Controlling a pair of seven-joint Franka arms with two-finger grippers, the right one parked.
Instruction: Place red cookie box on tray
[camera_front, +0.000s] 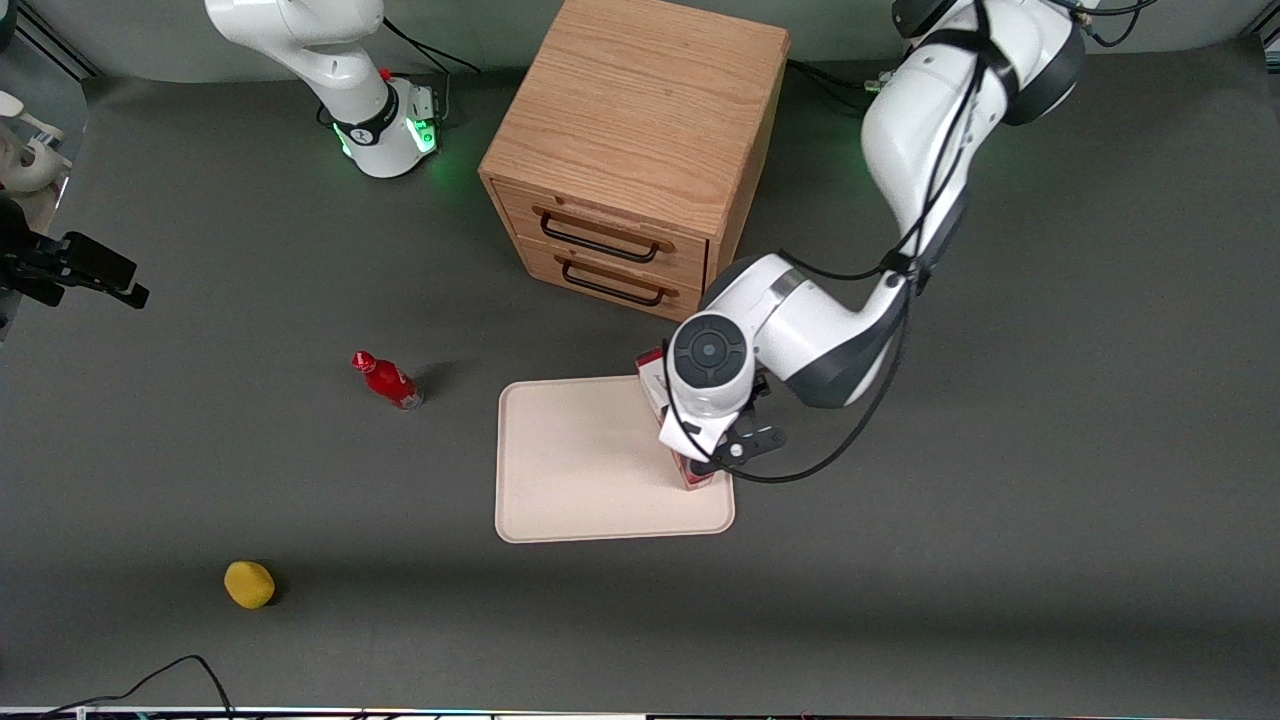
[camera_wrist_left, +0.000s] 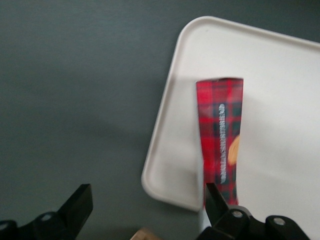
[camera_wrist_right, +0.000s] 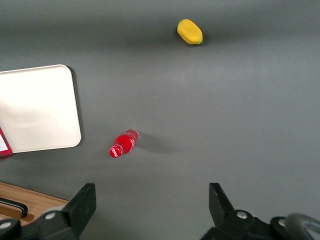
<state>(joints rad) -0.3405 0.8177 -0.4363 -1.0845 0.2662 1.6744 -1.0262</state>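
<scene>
The red cookie box (camera_front: 693, 478) rests on the cream-white tray (camera_front: 580, 460), along the tray's edge toward the working arm. Most of it is hidden under my wrist in the front view. The left wrist view shows its red tartan top and a cookie picture (camera_wrist_left: 220, 130) resting on the tray (camera_wrist_left: 270, 75). My left gripper (camera_front: 705, 452) is moving well above the box end nearer the cabinet. Its fingers are wide apart (camera_wrist_left: 146, 192) and hold nothing. One fingertip (camera_wrist_left: 212, 192) stands beside the box, the other over bare table.
A wooden two-drawer cabinet (camera_front: 630, 150) stands just past the tray, farther from the front camera. A small red bottle (camera_front: 388, 380) and a yellow object (camera_front: 249, 584) lie toward the parked arm's end of the table.
</scene>
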